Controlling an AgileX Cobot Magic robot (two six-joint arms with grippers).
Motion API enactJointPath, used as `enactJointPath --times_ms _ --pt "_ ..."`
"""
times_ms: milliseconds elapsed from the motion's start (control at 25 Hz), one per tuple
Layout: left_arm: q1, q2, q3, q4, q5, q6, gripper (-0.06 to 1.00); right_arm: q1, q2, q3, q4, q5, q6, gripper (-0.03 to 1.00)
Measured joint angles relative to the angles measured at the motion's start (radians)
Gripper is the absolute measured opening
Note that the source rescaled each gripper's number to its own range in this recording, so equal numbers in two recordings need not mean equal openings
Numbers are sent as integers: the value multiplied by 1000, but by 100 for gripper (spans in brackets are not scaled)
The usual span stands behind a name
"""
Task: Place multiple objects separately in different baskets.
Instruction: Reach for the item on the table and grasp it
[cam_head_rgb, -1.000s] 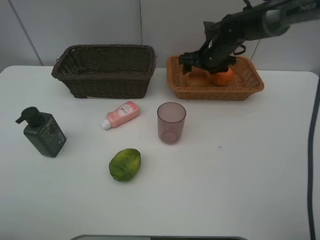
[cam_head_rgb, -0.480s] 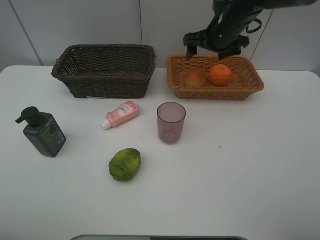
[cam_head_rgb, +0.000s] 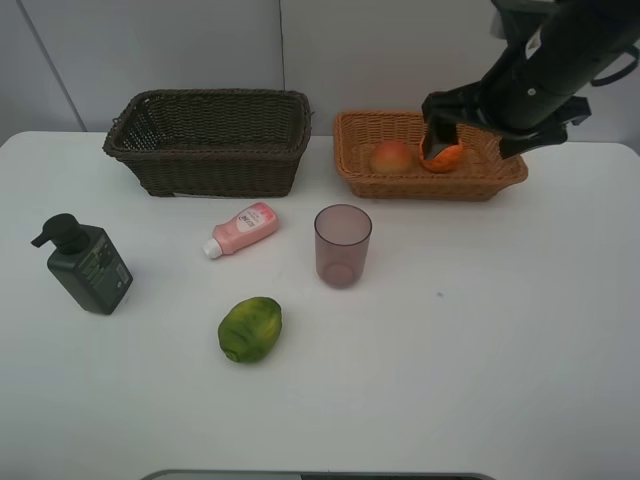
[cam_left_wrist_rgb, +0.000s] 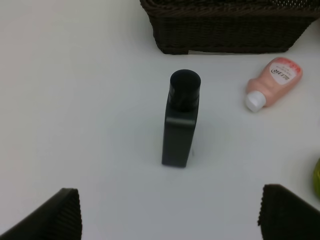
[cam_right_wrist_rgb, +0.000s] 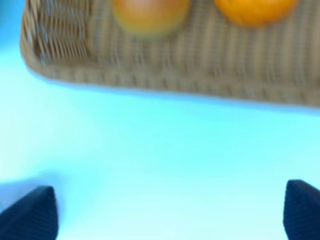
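The dark green pump bottle (cam_head_rgb: 88, 265) stands at the table's left, and in the left wrist view the bottle (cam_left_wrist_rgb: 181, 122) is ahead of my open left gripper (cam_left_wrist_rgb: 170, 220), apart from it. A pink tube (cam_head_rgb: 243, 229), a purple cup (cam_head_rgb: 342, 245) and a green fruit (cam_head_rgb: 250, 328) rest mid-table. The red-yellow fruit (cam_head_rgb: 392, 157) and the orange (cam_head_rgb: 443, 158) lie in the light basket (cam_head_rgb: 350, 175). My right gripper (cam_head_rgb: 468, 142) hovers open and empty above the table in front of that basket. The blurred right wrist view shows the fruit (cam_right_wrist_rgb: 150, 12), orange (cam_right_wrist_rgb: 255, 9) and right gripper (cam_right_wrist_rgb: 167, 215).
The dark brown basket (cam_head_rgb: 210, 140) stands at the back left with nothing visible inside. It also fills the far edge of the left wrist view as the basket (cam_left_wrist_rgb: 230, 30), with the pink tube (cam_left_wrist_rgb: 274, 82) beside it. White walls close the back.
My right gripper opened over the light basket, leaving the red-yellow fruit beside the orange. It rose, then swung right and back over the table in front of the basket. The left arm stayed still.
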Motion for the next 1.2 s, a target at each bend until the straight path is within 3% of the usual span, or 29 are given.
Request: enactJointPath --times_ms 200,480,920,1200 --pt "0 0 0 0 0 0 92 1 -270 180 27 35 -1 100" --pt "0 0 0 0 0 0 92 1 -551 298 30 128 -1 100" --pt "0 0 0 0 0 0 92 -14 -804 331 29 351 -55 100" --pt "0 0 0 0 0 0 92 -33 -1044 331 30 386 -70 100"
